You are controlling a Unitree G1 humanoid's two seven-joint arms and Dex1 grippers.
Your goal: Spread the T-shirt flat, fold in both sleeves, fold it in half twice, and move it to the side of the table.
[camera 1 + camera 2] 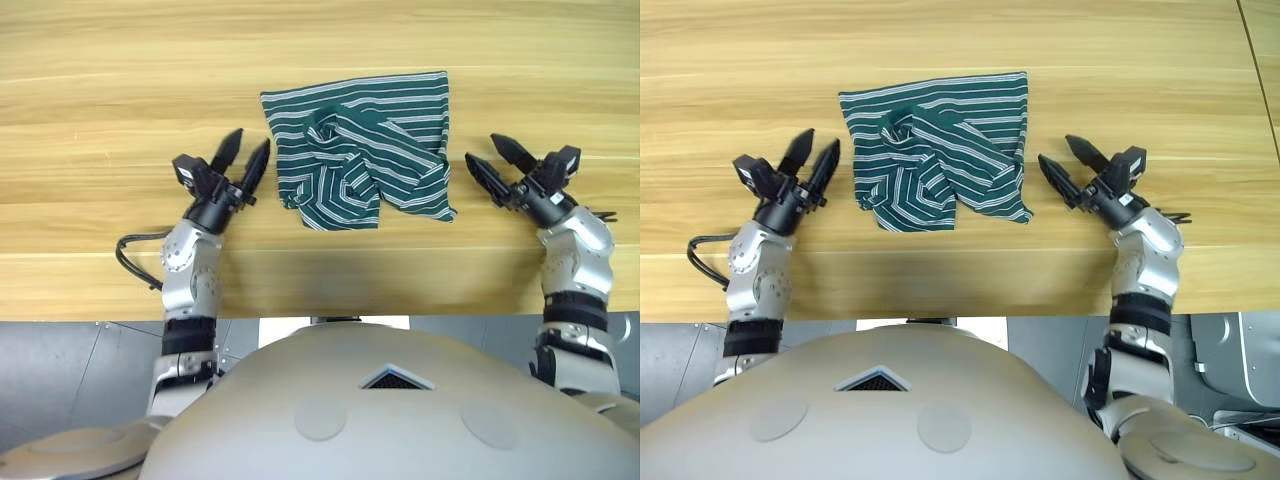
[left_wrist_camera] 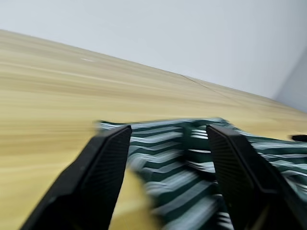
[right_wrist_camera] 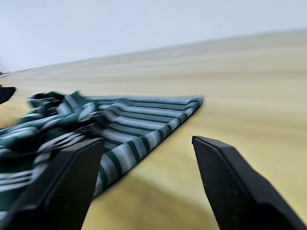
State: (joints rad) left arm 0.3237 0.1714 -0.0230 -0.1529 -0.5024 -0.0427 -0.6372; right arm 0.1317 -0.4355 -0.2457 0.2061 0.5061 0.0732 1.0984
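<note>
Spreading step not begun: the crumpled green, white-striped cotton T-shirt [image 1: 360,150] lies bunched mid-way on the pale wooden table [image 1: 100,80] betw. left gripper [image 1: 243,157] and right gripper [image 1: 494,163] (both agape, empty), so next probably needs each to pinch an edge & pull outward.

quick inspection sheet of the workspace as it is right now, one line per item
surface: wooden table, pale plank grain, bare wood around the shirt
job's things: T-shirt, green with white stripes, lying crumpled and bunched at the middle of the table, not yet spread flat
clutter: nothing seen
grippers: left gripper open, low over the table, close beside the shirt's left edge; right gripper open, beside its right edge; neither holds anything
cables: black cable looping beside the left forearm at the table's near edge
surroundings: grey floor below the near edge; plain pale wall beyond the table
</note>
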